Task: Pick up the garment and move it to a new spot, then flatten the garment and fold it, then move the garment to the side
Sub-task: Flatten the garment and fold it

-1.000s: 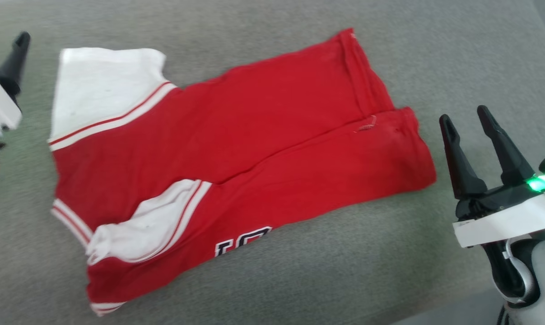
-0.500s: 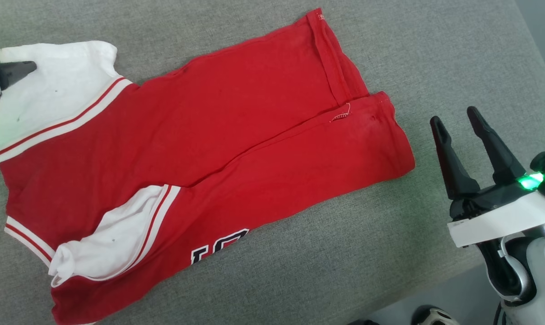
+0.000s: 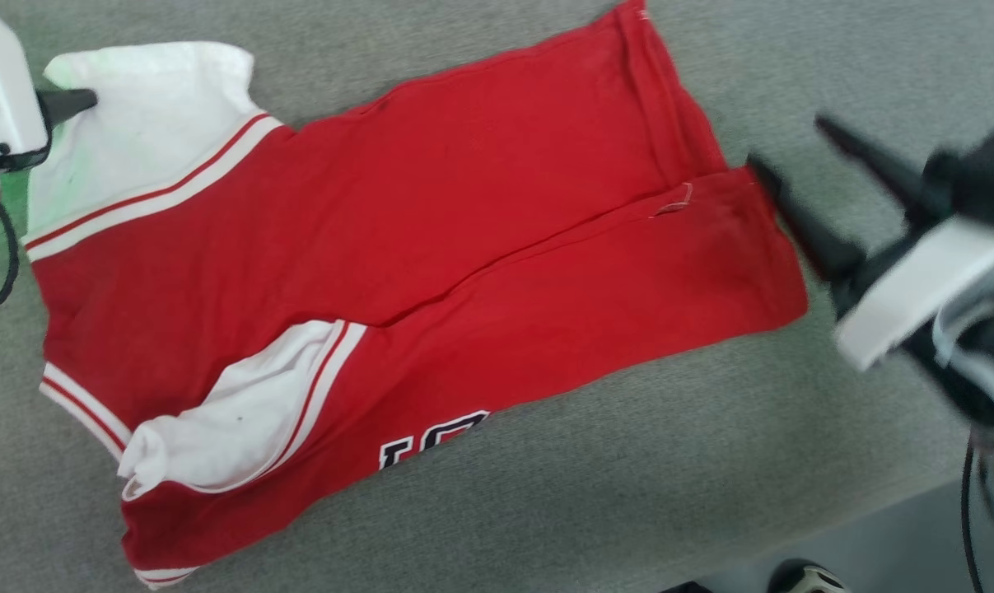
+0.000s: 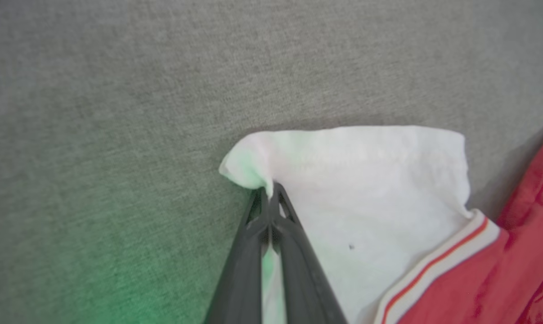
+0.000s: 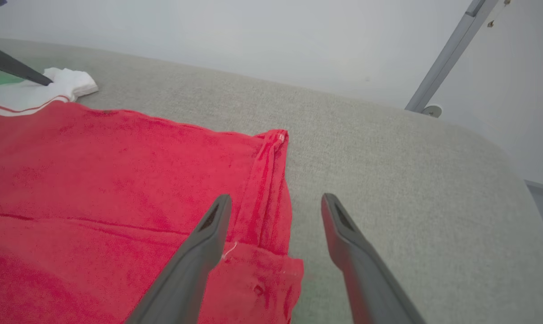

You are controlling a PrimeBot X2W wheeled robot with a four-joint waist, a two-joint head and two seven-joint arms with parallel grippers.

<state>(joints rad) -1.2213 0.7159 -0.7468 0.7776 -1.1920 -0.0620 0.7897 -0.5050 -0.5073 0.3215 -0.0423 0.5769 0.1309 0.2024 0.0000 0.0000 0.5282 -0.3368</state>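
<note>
The garment [image 3: 431, 239], a red jersey with white sleeves and striped trim, lies folded lengthwise on the grey surface; part of a black number shows at its near edge. My left gripper [image 3: 89, 100] is shut on the corner of the far white sleeve [image 4: 343, 180], its tips [image 4: 270, 191] pinching the cloth. That sleeve corner also appears at the upper left of the right wrist view [image 5: 69, 83]. My right gripper [image 3: 785, 152] hangs open, blurred, over the jersey's right hem; one finger sits above the red cloth, the other above bare surface [image 5: 275, 202].
The grey padded table [image 3: 628, 494] runs to an edge at the lower right, with floor and a shoe [image 3: 801, 576] beyond. A pale wall and a slanted metal pole [image 5: 451, 49] stand behind the table.
My left gripper has closed on the white sleeve corner. My right gripper has swung up and left toward the red hem. The head camera has shifted too.
</note>
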